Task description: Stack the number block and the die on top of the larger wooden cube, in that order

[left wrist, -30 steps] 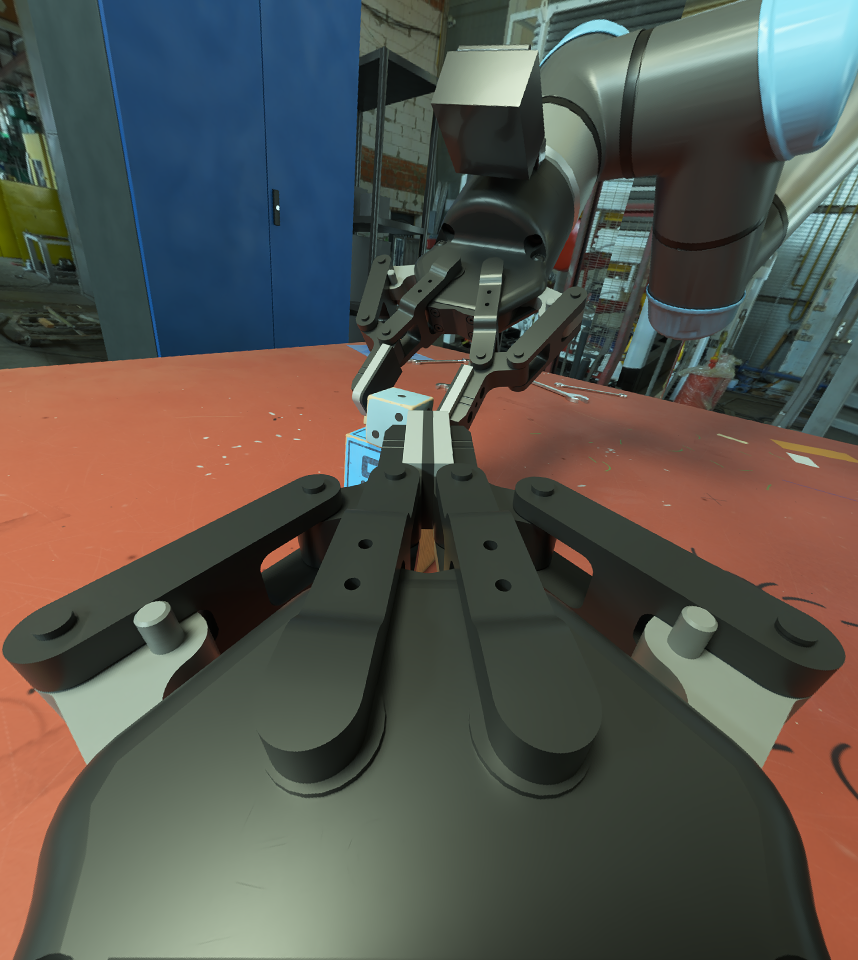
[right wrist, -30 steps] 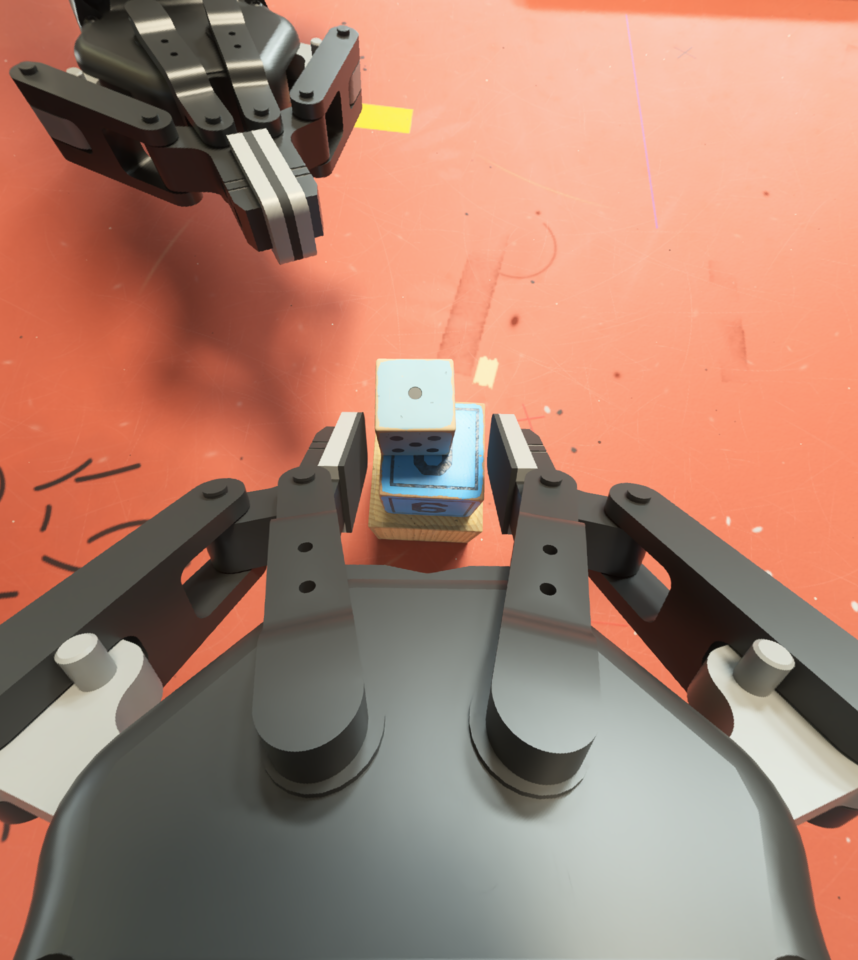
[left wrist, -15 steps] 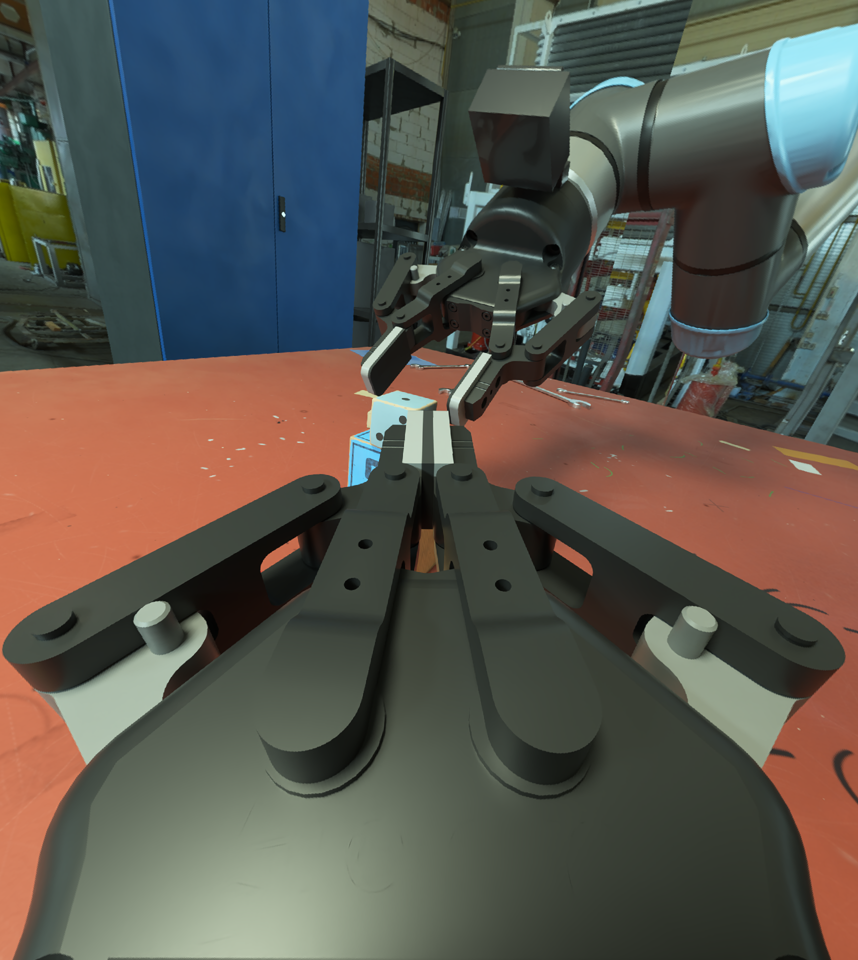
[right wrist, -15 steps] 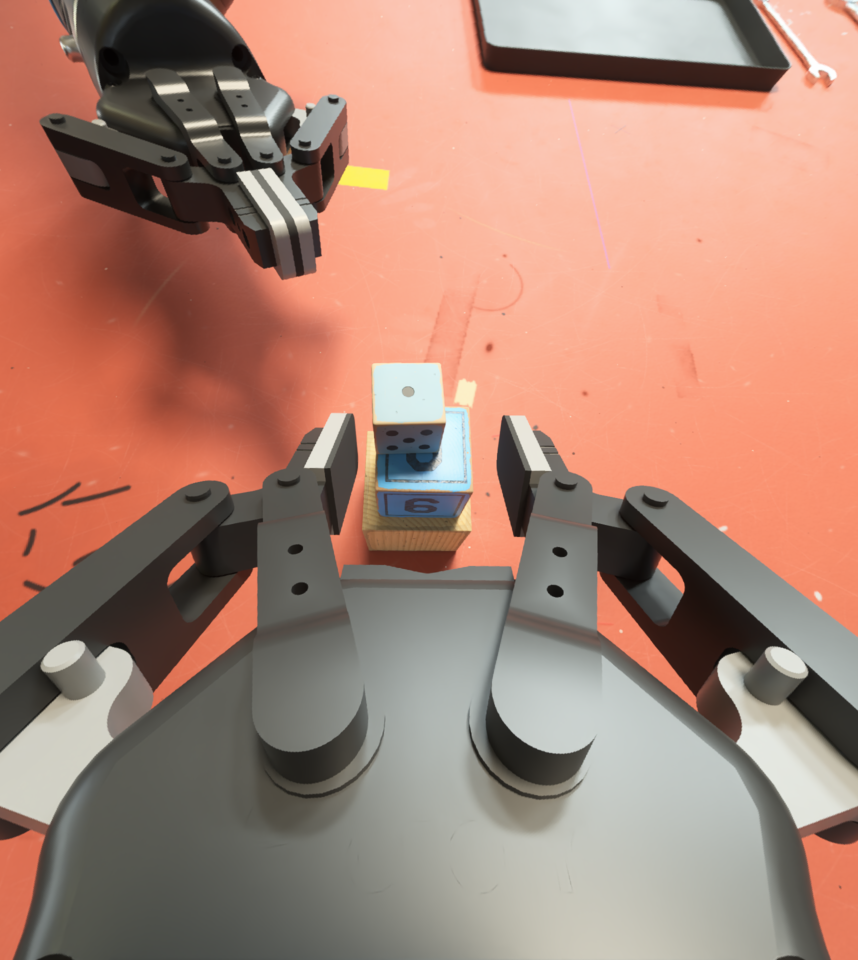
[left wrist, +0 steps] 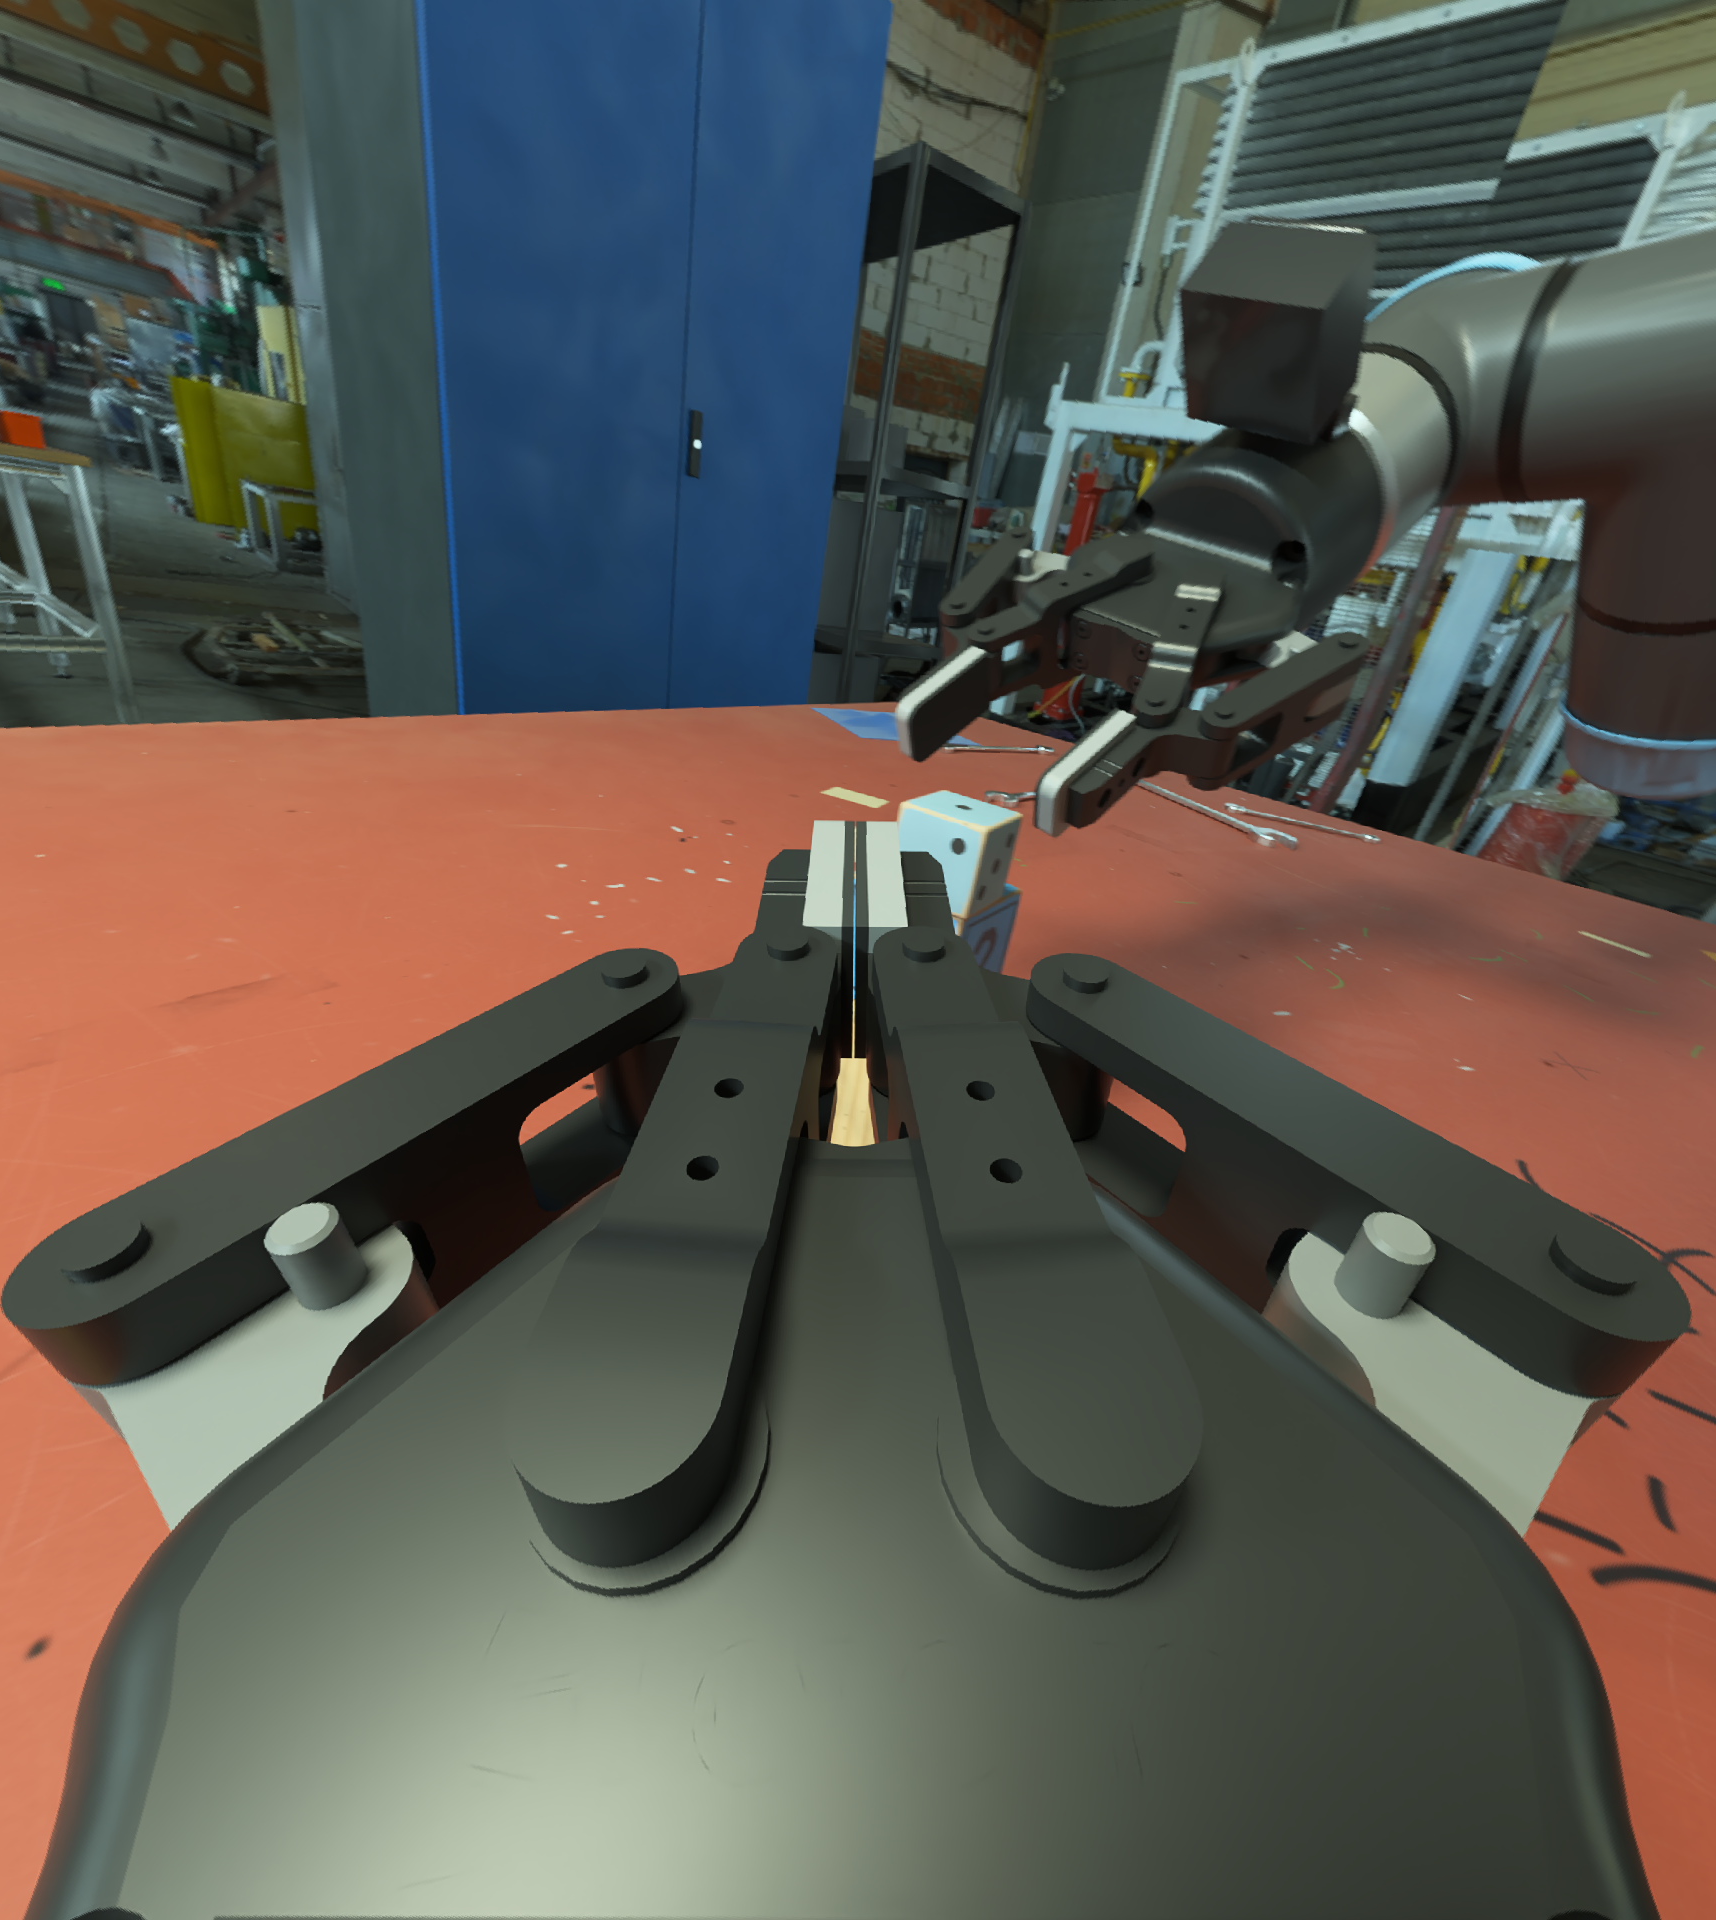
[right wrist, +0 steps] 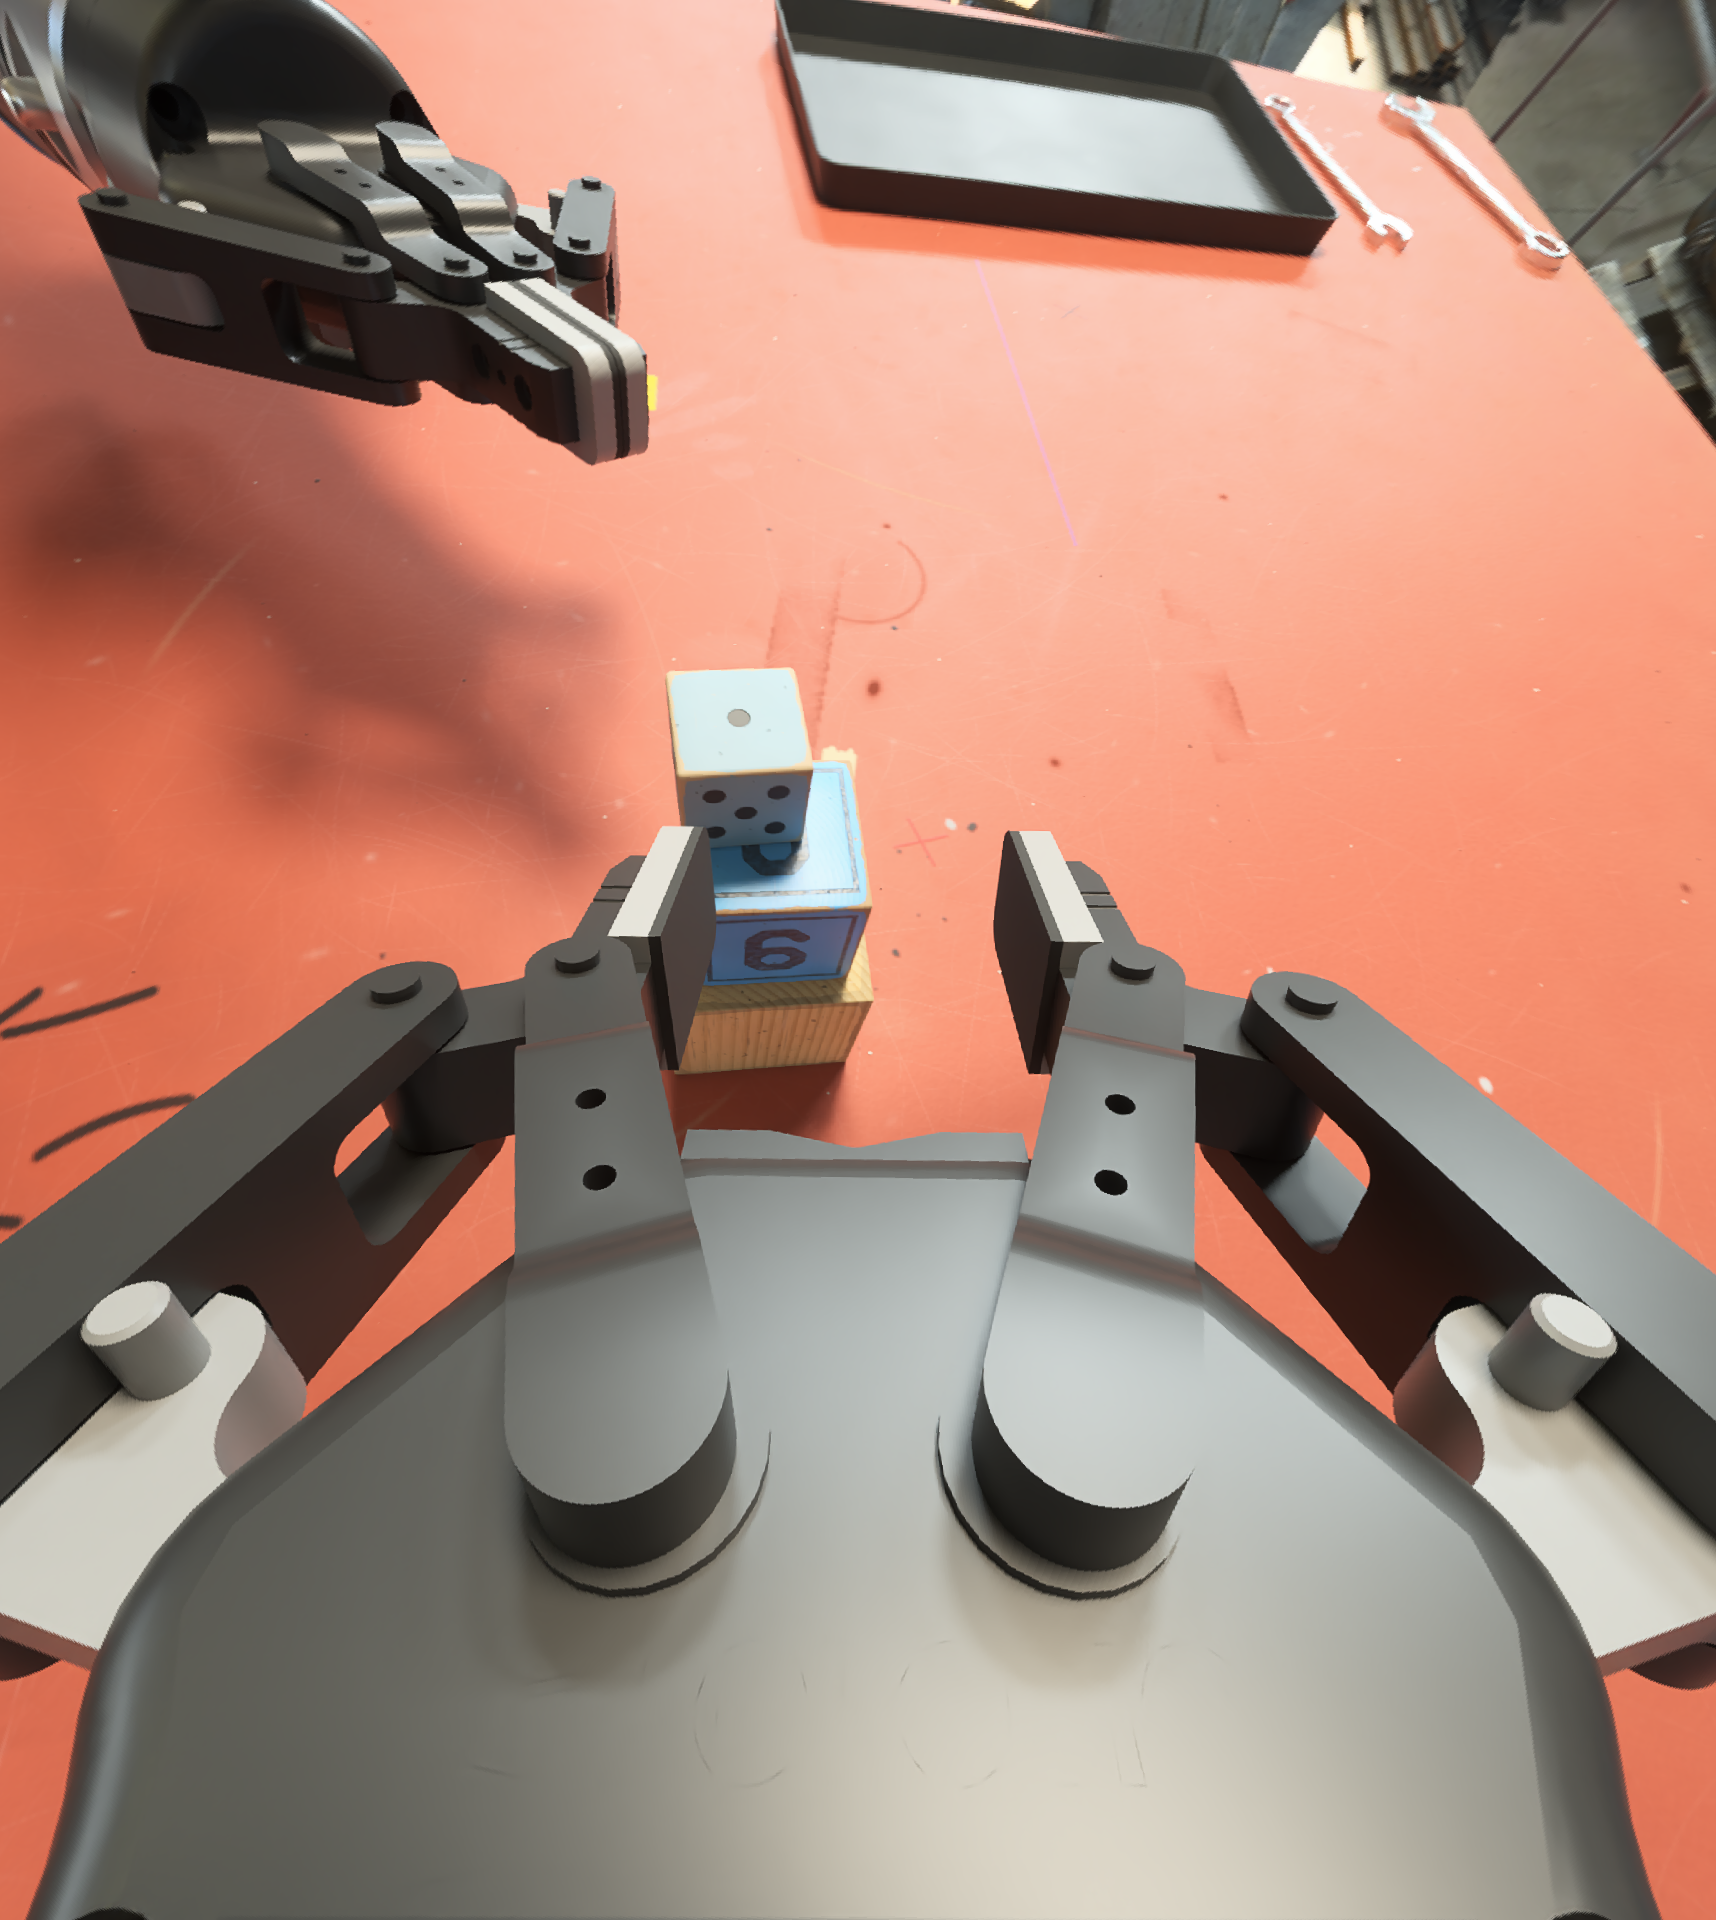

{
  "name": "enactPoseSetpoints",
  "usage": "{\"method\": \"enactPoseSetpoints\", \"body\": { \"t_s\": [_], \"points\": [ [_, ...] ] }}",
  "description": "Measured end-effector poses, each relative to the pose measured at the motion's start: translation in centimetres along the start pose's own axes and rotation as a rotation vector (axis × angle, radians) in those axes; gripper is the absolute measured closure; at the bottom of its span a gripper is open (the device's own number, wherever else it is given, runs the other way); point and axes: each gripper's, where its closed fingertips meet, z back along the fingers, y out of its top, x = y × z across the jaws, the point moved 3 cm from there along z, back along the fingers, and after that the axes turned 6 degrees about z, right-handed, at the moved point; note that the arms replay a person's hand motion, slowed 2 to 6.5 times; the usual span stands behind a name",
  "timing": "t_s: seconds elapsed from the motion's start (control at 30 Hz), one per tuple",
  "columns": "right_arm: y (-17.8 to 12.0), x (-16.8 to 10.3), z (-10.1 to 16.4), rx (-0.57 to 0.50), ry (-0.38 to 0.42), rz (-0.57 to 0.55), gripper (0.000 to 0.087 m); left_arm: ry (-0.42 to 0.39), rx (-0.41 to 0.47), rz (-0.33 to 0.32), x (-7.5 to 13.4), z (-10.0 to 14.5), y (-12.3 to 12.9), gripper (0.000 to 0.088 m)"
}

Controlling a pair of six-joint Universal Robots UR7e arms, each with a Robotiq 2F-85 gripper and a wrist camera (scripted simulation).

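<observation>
A pale blue die sits on a blue number block, which sits on a wooden cube, all on the red table. The die sits toward the block's left edge. My right gripper is open and empty, above and behind the stack, touching nothing. My left gripper is shut and empty, hovering near the stack; it also shows in the right wrist view. In the left wrist view the die and the block peek out right of my fingers, and the right gripper hangs above.
A dark tray lies at the table's far side, with two wrenches to its right near the edge. Black scuff marks mark the table at left. A blue cabinet stands beyond the table.
My right gripper has risen and drawn back from the stack, its fingers spread wider. The left gripper has shifted sideways, still shut. The stack has stayed in place.
</observation>
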Motion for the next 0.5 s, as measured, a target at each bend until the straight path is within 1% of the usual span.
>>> {"method": "enactPoseSetpoints", "body": {
  "t_s": [0.1, 0.23, 0.4, 0.5],
  "points": [
    [-0.2, 0.3, 0.4, 0.019, -0.035, -0.006, 0.0384, 0.035, 0.018, 0.008, -1.1, 0.2, 0.4, 0.0857],
    [-0.6, 0.8, 1.1, 0.055, -0.092, -0.02, 0.0385, 0.071, 0.037, 0.034, -2.8, 0.5, 0.9, 0.0837],
    [-1.3, 1.7, 2.0, 0.104, -0.175, -0.053, 0.0393, 0.077, 0.045, 0.056, -4.4, 0.4, 1.4, 0.0817],
    [-2.0, 2.4, 2.6, 0.129, -0.233, -0.084, 0.0408, 0.078, 0.036, 0.064, -5.4, 0.1, 1.6, 0.0795]
  ]
}}
